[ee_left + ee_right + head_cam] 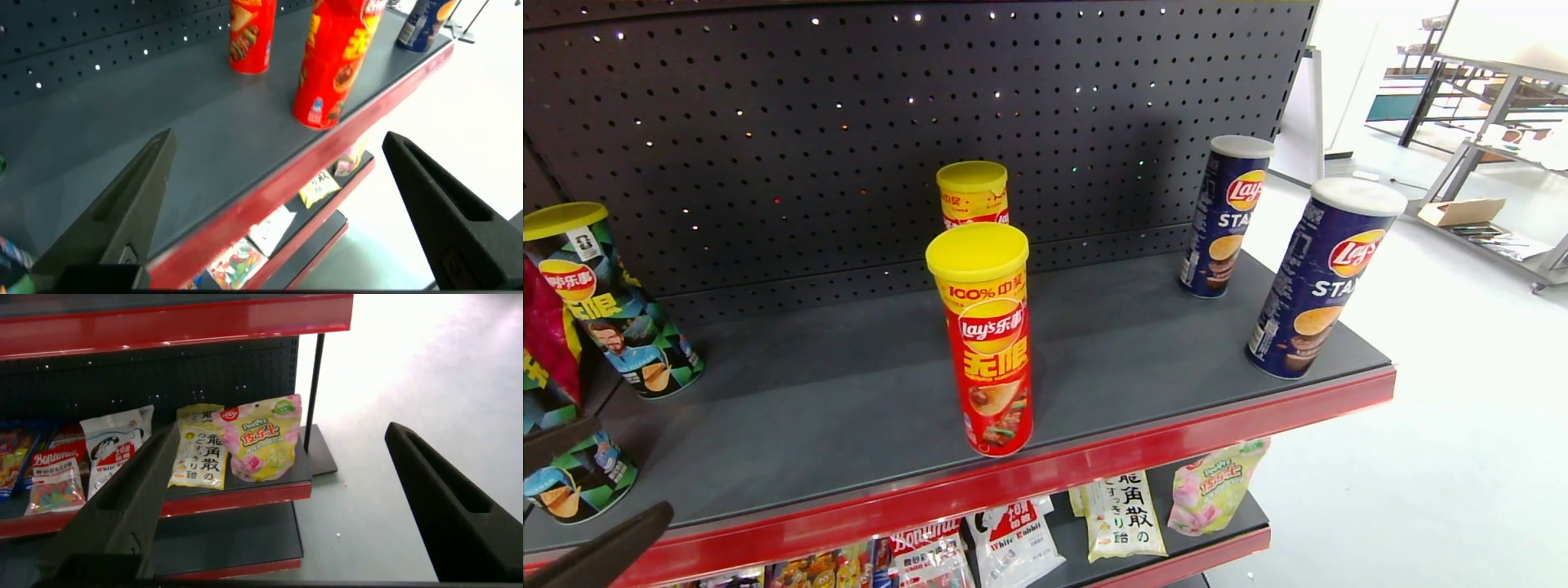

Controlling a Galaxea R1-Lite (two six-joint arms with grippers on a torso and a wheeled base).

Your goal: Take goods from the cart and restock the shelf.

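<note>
My left claw point(278, 137) is spread wide with nothing between its fingers. It hangs by the front of the dark grey shelf board with the red front lip point(849, 384). 1 dark finger point(605, 543) crosses the lower left corner of the head view. My right claw point(283, 429) is also spread wide and empty, facing the lower shelf point(245, 496) of snack bags, with pale floor point(409, 376) open beside it.

At centre of the head view, a tall red chip can with a yellow lid point(988, 343) stands upright close to the red lip. A 2nd red can point(973, 194) stands behind it by the black pegboard point(768, 122). At right stand 2 navy cans with grey lids, 1 farther back point(1227, 216) and 1 near the board's right corner point(1323, 282). Wide bare board lies between the red cans and the green-patterned can point(613, 310) at left. Another green-patterned can point(572, 486) at lower left is partly hidden, and a red packet point(547, 335) is cut off by the left edge.
</note>
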